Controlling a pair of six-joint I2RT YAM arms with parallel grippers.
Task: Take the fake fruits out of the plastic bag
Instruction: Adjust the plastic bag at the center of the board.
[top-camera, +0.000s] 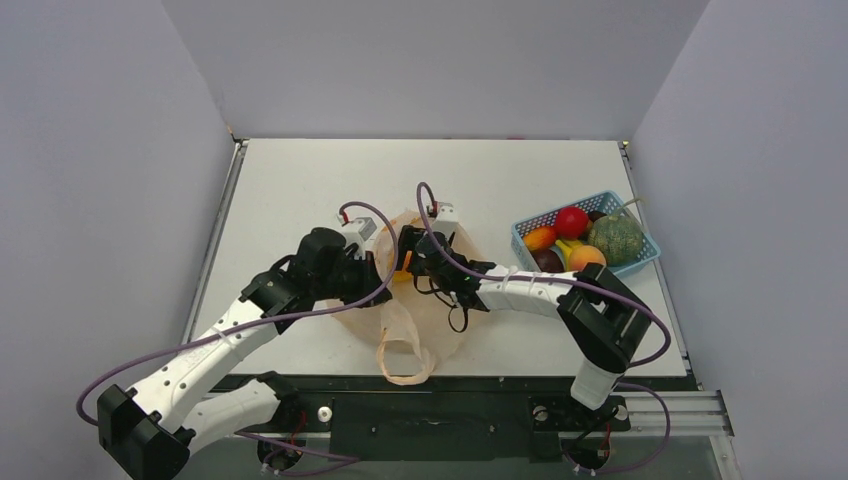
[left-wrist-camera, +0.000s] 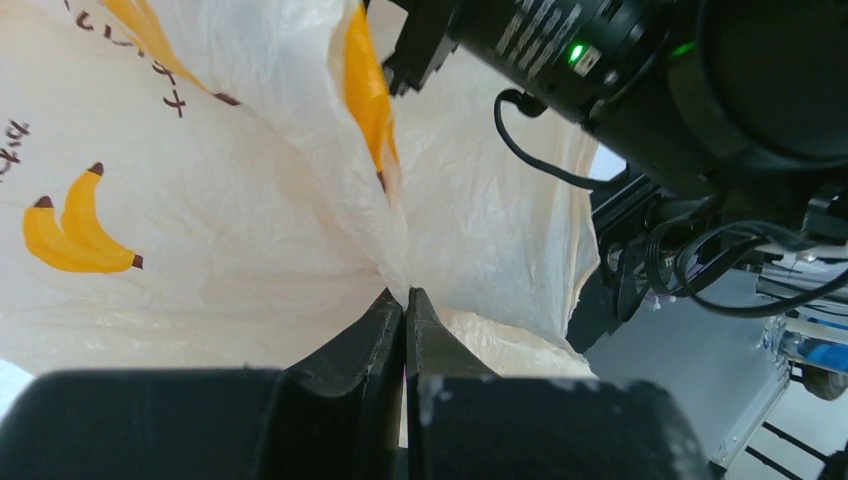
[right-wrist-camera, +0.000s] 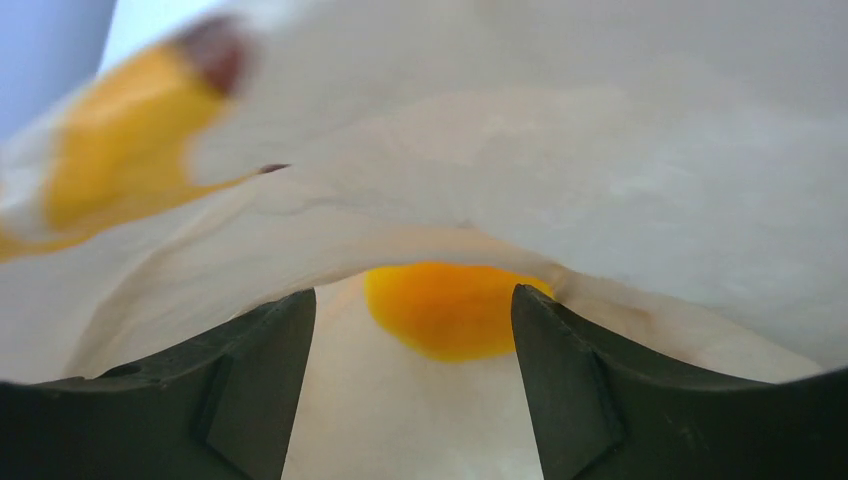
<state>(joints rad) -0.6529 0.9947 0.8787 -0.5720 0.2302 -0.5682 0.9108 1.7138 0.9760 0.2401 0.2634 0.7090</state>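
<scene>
The plastic bag (top-camera: 432, 322), thin peach film printed with bananas, lies crumpled at mid-table with its loop handles toward the near edge. My left gripper (left-wrist-camera: 405, 292) is shut on a fold of the bag (left-wrist-camera: 200, 210) at its mouth, holding the film up. My right gripper (right-wrist-camera: 413, 296) reaches into the bag mouth from the right, and its jaws stand open. An orange fake fruit (right-wrist-camera: 450, 310) lies on the bag's film just ahead of and between its fingers. In the top view this orange fruit (top-camera: 404, 262) peeks out between the two grippers.
A light blue perforated basket (top-camera: 634, 213) at the right holds a red fruit (top-camera: 572, 221), a ribbed green melon (top-camera: 614, 238), a mango (top-camera: 540, 238), a maroon fruit (top-camera: 547, 259) and a peach (top-camera: 586, 257). The right arm's body (left-wrist-camera: 640, 80) is close to the right of the left gripper.
</scene>
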